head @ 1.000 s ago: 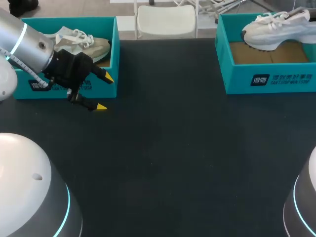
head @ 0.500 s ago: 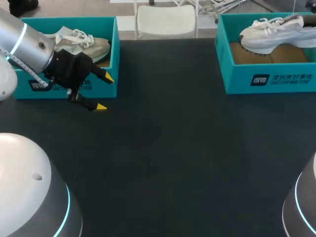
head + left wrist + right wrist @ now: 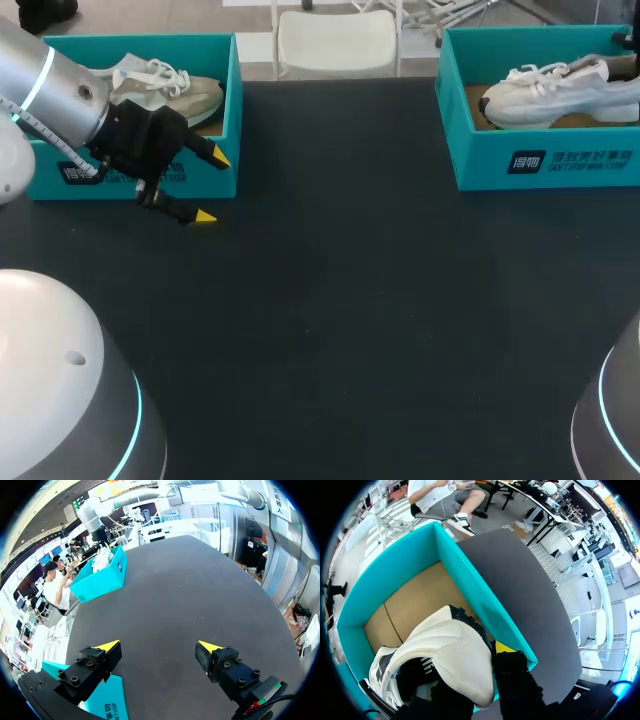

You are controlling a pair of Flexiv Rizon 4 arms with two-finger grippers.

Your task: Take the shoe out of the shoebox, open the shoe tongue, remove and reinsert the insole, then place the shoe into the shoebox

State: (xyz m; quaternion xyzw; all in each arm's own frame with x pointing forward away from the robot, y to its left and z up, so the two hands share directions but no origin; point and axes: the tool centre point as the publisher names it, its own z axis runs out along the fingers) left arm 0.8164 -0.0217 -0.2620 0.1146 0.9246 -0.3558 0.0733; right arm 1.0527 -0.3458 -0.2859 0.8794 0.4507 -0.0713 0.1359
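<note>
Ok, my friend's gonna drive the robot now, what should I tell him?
Left claw: open, empty, by the left shoebox's front corner; a beige shoe lies inside that box.
Right claw: shut on the white shoe's heel, inside the right shoebox.
Now: white shoe is going down into its box. Insole step: can't tell.
To do: set the shoe down, let go, lift the right claw out.

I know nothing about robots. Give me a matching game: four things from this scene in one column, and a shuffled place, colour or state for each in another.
1 left gripper
2 white shoe
3 beige shoe
4 table

A in the right box
B black
C open, by the left box
D in the left box

Pairs: 1-C, 2-A, 3-D, 4-B
</note>
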